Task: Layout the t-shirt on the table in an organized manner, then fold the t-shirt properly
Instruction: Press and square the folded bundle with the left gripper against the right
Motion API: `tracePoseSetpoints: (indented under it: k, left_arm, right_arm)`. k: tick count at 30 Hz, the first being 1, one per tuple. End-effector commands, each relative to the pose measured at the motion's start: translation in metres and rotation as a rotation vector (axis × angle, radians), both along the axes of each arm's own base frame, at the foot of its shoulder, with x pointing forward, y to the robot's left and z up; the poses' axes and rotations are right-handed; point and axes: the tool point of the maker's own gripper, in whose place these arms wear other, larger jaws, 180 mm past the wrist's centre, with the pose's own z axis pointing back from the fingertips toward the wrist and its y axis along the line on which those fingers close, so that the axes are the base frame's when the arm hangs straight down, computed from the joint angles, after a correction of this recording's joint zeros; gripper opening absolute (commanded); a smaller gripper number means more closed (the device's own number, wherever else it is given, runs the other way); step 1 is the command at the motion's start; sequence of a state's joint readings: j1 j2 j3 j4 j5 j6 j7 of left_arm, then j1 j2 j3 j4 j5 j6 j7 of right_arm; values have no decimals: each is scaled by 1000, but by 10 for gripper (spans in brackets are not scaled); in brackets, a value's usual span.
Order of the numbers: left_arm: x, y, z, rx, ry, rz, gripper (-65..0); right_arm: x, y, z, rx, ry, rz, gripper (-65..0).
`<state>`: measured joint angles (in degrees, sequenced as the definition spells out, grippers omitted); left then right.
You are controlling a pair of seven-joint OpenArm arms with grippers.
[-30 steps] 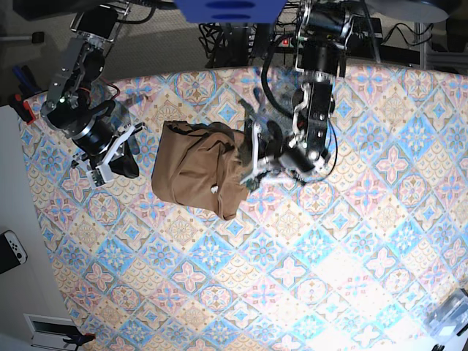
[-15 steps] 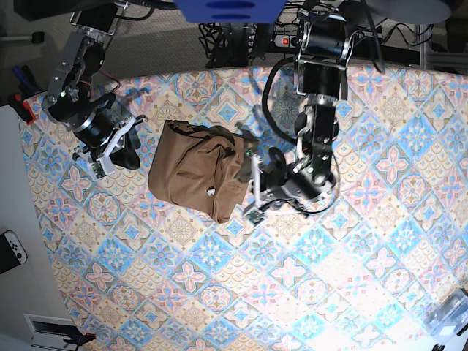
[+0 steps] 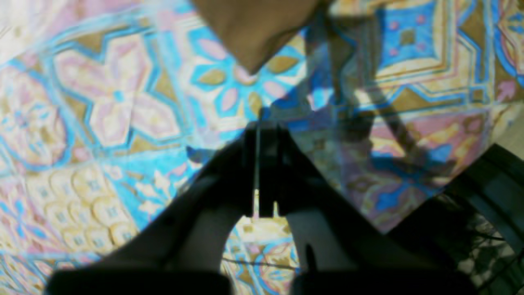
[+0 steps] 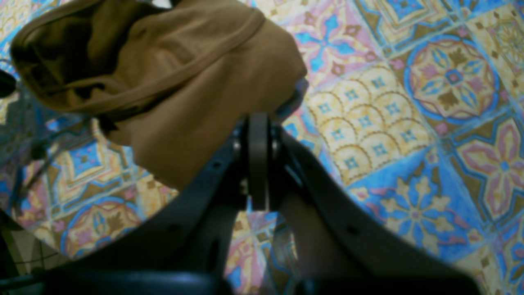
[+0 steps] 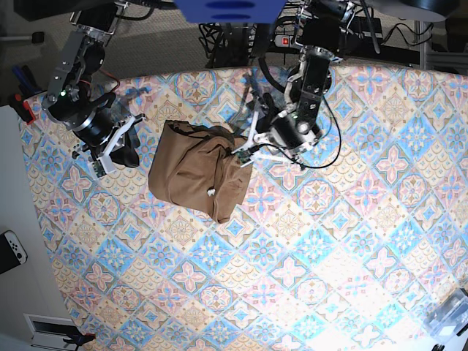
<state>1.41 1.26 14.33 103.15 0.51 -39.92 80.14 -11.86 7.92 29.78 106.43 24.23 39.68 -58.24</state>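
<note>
The tan-brown t-shirt (image 5: 191, 174) lies as a folded, bunched bundle on the patterned table (image 5: 307, 248), left of centre. My left gripper (image 5: 247, 150) is shut and empty at the bundle's right edge. In the left wrist view the left gripper (image 3: 261, 128) hovers over the tiles, with a pointed t-shirt corner (image 3: 254, 32) a short way ahead. My right gripper (image 5: 130, 155) is shut and empty, left of the shirt and apart from it. In the right wrist view the right gripper (image 4: 258, 121) faces the t-shirt (image 4: 176, 82), whose seamed edge curves across the top.
A white surface (image 5: 14, 212) borders the table's left side and carries a game controller (image 5: 11, 248). A clear plastic container (image 5: 450, 314) stands at the lower right corner. Cables and equipment (image 5: 234, 36) sit beyond the far edge. The table's edge (image 3: 462, 180) shows some way behind the left gripper.
The left arm has swung up from the shirt's lower right to its upper right edge. The shirt has settled slightly. The right arm has barely moved.
</note>
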Motion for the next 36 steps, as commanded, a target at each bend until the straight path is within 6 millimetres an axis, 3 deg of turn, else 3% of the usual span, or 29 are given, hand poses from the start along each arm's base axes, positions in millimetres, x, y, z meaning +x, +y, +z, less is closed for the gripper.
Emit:
tracePoseSetpoints:
  k: [1,5,9,20,26,36]
  left_arm:
    - [5,-9,4,-19,-14,-20,-650]
    - [13,-26,-7,-60,8,-39,-650]
    - [28,-29,-22,-49,22,-45,-650]
    - [81,-50,-11,-127,-75,-64,-650]
    - [99,-75,-23,-275,-77,-76,-650]
    - [114,-125,6,-584,-205,-81,-650]
  right_arm:
    - [7,1,15,11,-58,10,-650]
    - [6,0,14,11,-54,8,-650]
    - [5,0,13,10,-50,8,-650]
    - [-3,-19,10,-3,-37,-48,-650]
    - [-4,-20,9,-5,-35,-48,-650]
    - [-10,-20,4,-6,-16,-48,-650]
